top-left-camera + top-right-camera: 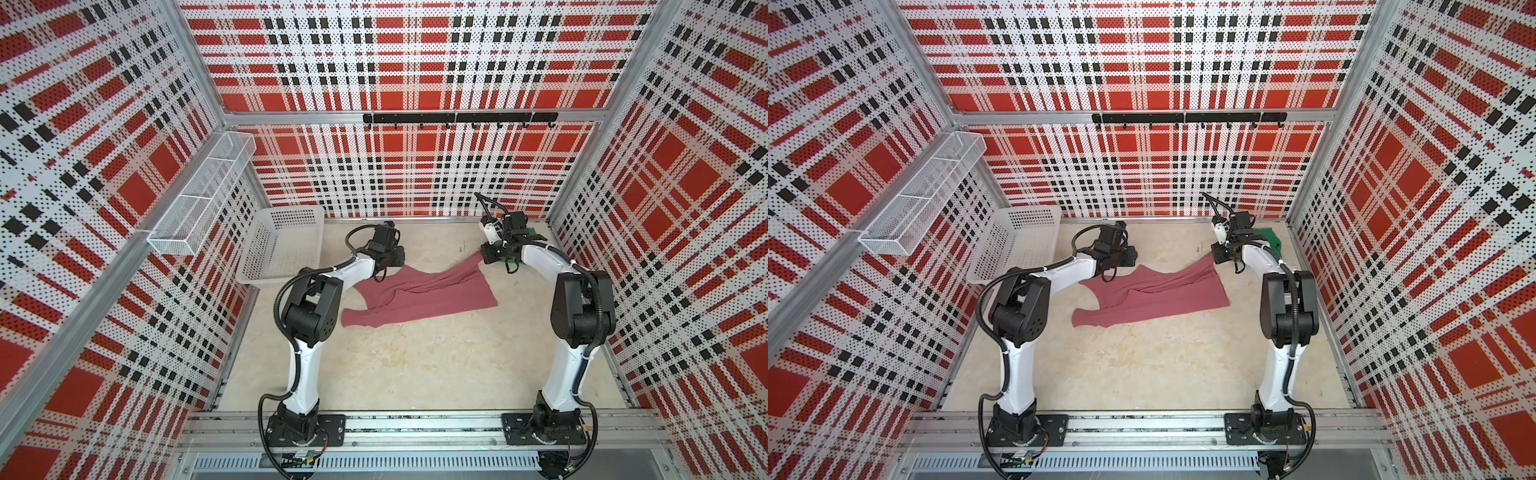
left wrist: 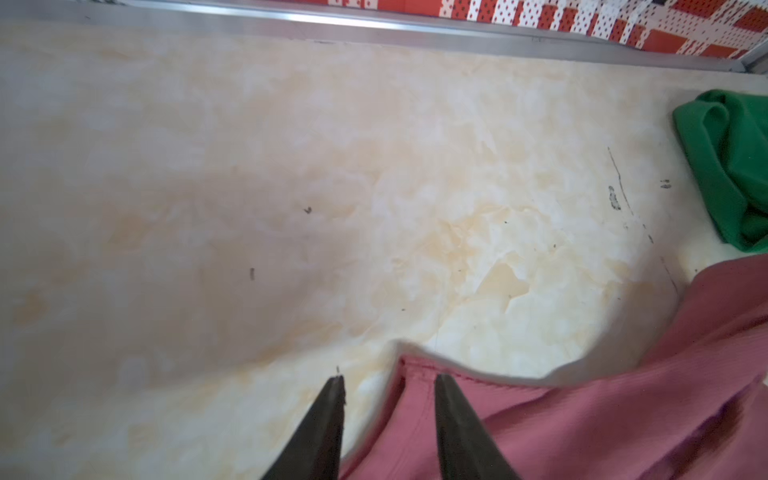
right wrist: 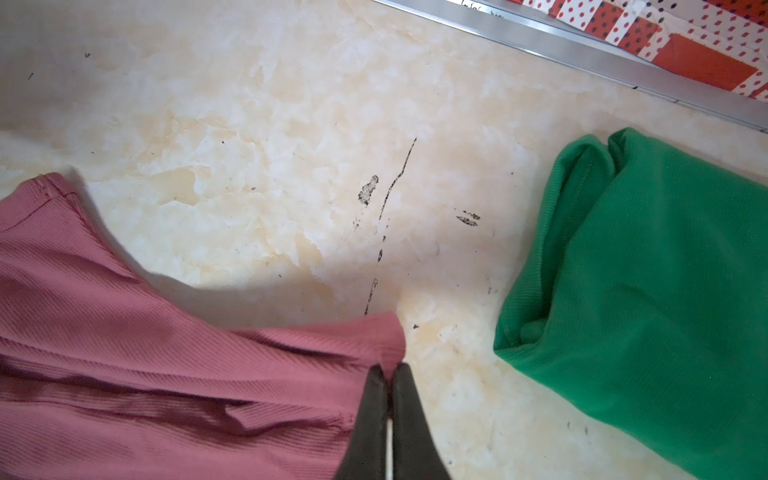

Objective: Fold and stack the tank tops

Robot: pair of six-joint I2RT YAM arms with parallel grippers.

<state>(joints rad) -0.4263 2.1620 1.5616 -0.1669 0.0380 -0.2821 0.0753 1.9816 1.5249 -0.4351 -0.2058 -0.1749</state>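
Here the right gripper [image 3: 388,370] clamps the pink tank top [image 3: 166,353], the left gripper [image 2: 390,377] half-open, seemingly empty.

- white perforated plastic basket [image 1: 270,249], left of centre in both top views, against the left wall
- white wire-mesh shelf [image 1: 199,195], upper left, fixed to the left wall
- black hook rail [image 1: 459,118], top centre on the back wall
- red, black and white plaid walls [image 1: 415,62] all round
- beige marbled tabletop [image 1: 415,365], with dark scuff marks [image 3: 395,195] at centre of the right wrist view
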